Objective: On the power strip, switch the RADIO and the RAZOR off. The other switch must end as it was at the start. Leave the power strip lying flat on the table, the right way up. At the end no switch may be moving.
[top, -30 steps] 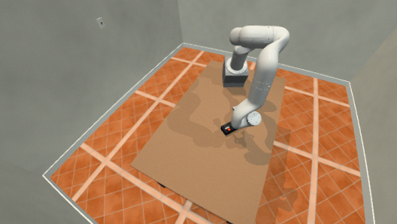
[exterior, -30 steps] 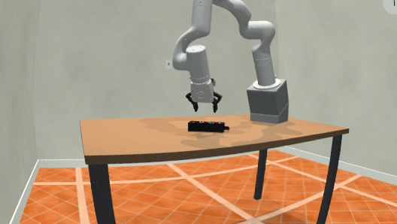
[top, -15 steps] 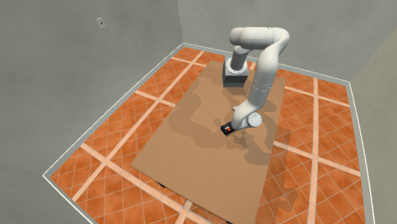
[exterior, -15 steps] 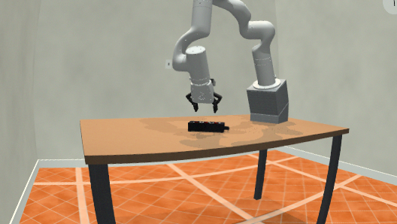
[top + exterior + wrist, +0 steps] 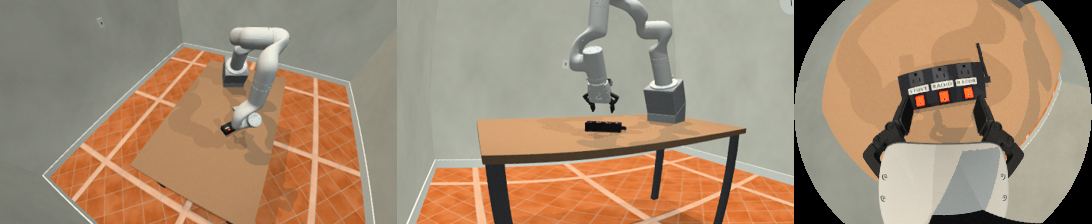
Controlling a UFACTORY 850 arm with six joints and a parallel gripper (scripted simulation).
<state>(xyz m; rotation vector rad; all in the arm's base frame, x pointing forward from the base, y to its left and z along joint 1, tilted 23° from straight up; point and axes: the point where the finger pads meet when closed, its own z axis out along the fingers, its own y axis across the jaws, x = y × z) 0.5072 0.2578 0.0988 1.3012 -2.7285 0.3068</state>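
A black power strip (image 5: 226, 129) (image 5: 604, 126) (image 5: 942, 83) lies flat on the brown table (image 5: 188, 161) (image 5: 528, 139), right way up. In the wrist view it shows three sockets with small white labels, reading STOVE, RADIO and RAZOR, and three orange-red switches (image 5: 942, 96) in a row below them. A short black cord stub sticks out at its right end. My gripper (image 5: 601, 108) (image 5: 943, 102) is open and empty. It hangs a little above the strip, with its fingers spread about as wide as the strip's length. In the top view the arm hides most of the strip.
The arm's grey base block (image 5: 235, 77) (image 5: 665, 101) stands at the back of the table, behind the strip. The table stands on dark legs over an orange tiled floor (image 5: 113, 131).
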